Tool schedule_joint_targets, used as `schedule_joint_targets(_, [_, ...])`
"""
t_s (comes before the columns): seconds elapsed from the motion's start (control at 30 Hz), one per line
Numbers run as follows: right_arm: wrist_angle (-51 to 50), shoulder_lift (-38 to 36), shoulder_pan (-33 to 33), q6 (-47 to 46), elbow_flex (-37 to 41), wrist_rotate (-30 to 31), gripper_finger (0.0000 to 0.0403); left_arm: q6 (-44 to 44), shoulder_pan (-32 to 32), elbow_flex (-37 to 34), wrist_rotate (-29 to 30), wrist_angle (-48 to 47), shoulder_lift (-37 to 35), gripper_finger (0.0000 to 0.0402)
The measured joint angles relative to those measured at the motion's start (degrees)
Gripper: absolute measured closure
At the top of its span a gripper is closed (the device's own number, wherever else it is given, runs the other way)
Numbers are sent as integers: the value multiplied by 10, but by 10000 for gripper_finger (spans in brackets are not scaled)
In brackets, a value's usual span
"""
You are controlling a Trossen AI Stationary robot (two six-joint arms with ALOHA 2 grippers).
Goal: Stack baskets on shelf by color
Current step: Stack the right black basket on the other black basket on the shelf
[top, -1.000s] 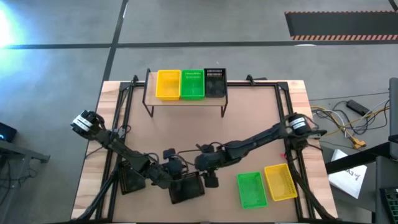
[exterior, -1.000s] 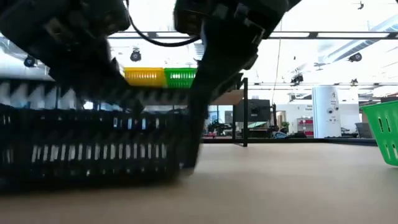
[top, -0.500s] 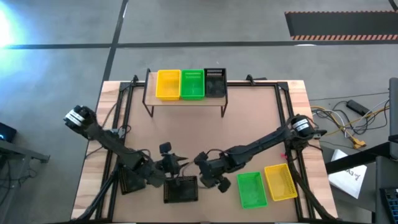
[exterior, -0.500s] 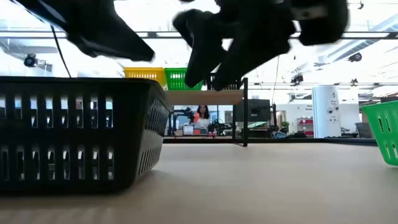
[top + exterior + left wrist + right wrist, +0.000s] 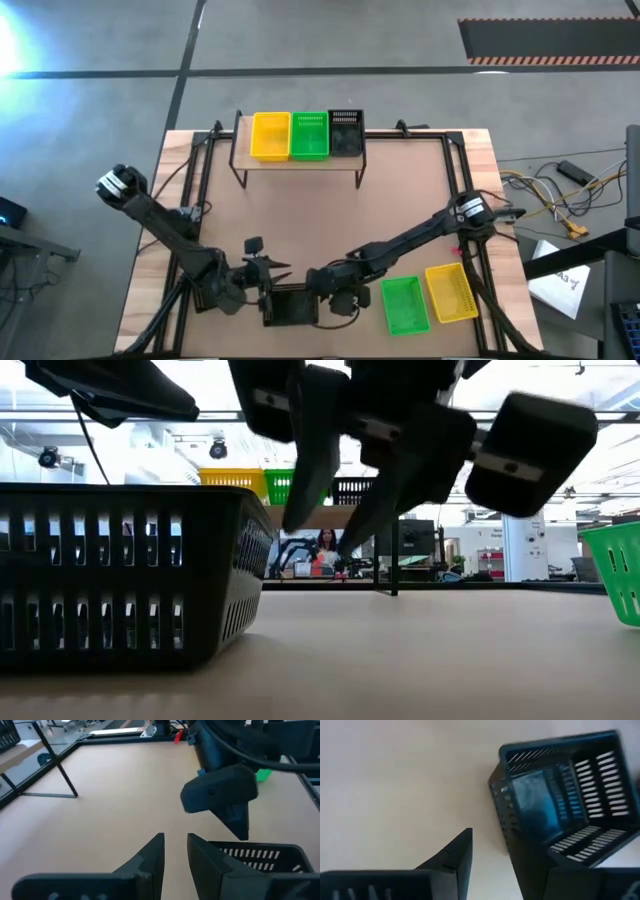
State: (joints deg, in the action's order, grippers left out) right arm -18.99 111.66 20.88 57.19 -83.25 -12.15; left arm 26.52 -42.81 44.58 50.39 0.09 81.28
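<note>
Hovering R fingers (image 5: 338, 300) by blk basket (image 5: 291, 306) | no legible labels

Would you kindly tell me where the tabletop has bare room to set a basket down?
Bare: the wide middle between the shelf and both grippers. Crowded: the near edge, where the left gripper, right gripper, black basket, green basket and yellow basket sit.

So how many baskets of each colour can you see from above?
Yellow baskets: 2
Green baskets: 2
Black baskets: 3
Total: 7. Any nested inside others don't show.
</note>
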Motion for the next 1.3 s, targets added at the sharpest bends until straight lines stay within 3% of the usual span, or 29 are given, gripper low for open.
schedule_joint_targets(0.27, [0, -37, 1, -1, 0, 2, 299, 1, 0, 0, 41, -12, 4, 334])
schedule_joint_targets(0.53, [48, -7, -3, 58, -1, 2, 239, 1, 1, 0, 71, -29, 4, 334])
schedule_joint_targets(0.67, [72, 25, -3, 93, 0, 6, 230, 1, 1, -2, 71, -31, 4, 334])
schedule_joint_targets(0.8, [82, 48, -3, 77, -11, 28, 258, 6, 1, -12, 71, -32, 4, 334])
schedule_joint_targets(1.03, [34, 34, -11, -33, -15, 34, 379, 63, 1, -39, 85, -32, 4, 334])
schedule_joint_targets(1.17, [-55, -17, -12, -130, -1, 47, 391, 76, 1, -40, 90, -31, 4, 334])
schedule_joint_targets(1.3, [-105, -94, -17, -197, 61, 51, 394, 76, 1, -40, 102, -31, 4, 334])
